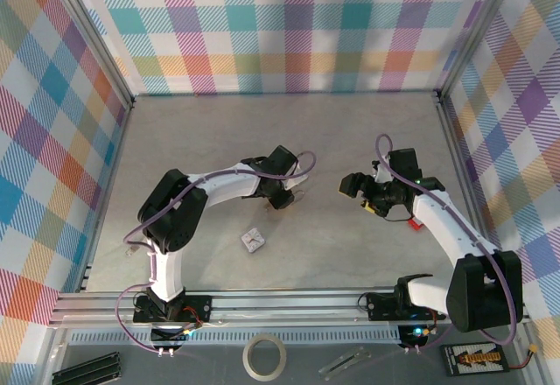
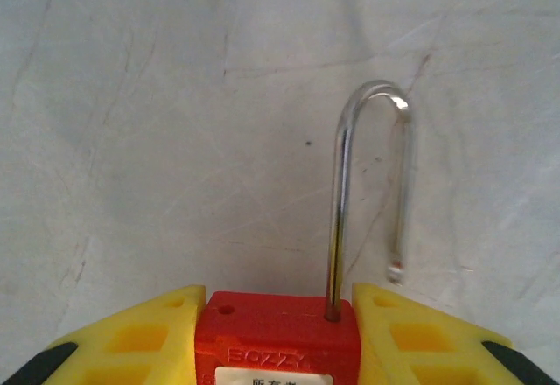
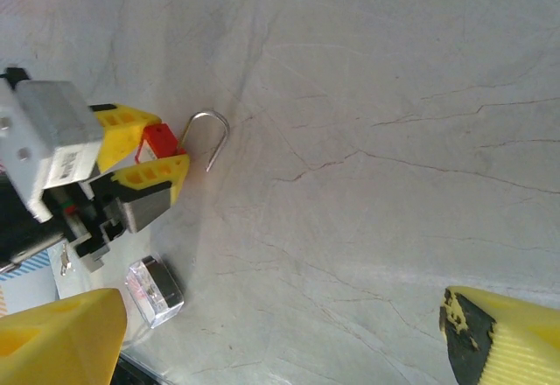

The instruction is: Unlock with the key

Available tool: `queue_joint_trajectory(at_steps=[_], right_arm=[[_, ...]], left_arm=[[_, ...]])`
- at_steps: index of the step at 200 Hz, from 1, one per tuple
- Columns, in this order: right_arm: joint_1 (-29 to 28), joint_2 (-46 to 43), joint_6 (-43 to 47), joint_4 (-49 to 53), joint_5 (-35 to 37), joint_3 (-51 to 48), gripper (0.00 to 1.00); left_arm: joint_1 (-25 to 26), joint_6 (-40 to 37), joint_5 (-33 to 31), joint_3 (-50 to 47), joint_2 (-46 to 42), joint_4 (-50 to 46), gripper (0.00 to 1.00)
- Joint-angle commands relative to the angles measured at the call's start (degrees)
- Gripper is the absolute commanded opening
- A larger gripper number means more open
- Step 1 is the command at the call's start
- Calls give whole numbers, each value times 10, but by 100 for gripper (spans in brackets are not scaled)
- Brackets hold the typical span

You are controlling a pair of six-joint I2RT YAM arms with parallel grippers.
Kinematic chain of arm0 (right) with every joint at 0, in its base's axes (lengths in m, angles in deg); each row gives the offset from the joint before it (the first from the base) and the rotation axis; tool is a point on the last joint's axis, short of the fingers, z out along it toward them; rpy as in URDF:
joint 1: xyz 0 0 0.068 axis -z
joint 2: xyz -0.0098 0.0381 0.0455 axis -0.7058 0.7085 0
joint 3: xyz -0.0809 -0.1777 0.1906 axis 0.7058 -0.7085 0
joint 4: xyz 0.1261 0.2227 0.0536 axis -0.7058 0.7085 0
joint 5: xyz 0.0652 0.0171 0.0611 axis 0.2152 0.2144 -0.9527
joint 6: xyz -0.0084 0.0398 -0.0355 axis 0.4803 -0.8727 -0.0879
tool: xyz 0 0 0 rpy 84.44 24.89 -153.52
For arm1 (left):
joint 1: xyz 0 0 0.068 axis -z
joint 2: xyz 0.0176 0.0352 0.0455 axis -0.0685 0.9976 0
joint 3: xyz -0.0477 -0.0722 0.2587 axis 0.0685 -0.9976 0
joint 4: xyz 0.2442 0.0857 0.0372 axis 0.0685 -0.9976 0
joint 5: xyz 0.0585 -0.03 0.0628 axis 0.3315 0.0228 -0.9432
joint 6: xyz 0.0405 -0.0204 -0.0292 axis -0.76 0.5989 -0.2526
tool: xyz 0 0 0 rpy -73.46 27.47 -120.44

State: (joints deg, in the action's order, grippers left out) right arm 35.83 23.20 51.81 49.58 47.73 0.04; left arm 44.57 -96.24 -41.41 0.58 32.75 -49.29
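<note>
Padlock [image 2: 282,332] (label [image 2: 278,377] partly out of frame)

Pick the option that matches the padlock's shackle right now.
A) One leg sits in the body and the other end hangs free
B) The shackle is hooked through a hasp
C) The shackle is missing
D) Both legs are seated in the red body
A: in the left wrist view, the shackle has its long leg in the red padlock, which the left gripper holds. The short leg's tip hangs free over bare table.
</note>
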Motion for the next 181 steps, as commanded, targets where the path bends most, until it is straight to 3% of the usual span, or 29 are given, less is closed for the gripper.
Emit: queue_joint_trajectory(at_steps=[1,105,157,181], right_arm=[[-1,-12,16,14,3,1,92],[-1,-23,16,11,3,-11,92],[-1,-50,14,19,5,-25,92],[-1,-68,15,33,11,-29,93]], left_arm=[[-10,16,-29,23,20,-38,0],[-30,143,-187,112,92,-113,0],[-52,226,-186,155,133,-157,6],[-62,259,-177,163,136,-161,16]])
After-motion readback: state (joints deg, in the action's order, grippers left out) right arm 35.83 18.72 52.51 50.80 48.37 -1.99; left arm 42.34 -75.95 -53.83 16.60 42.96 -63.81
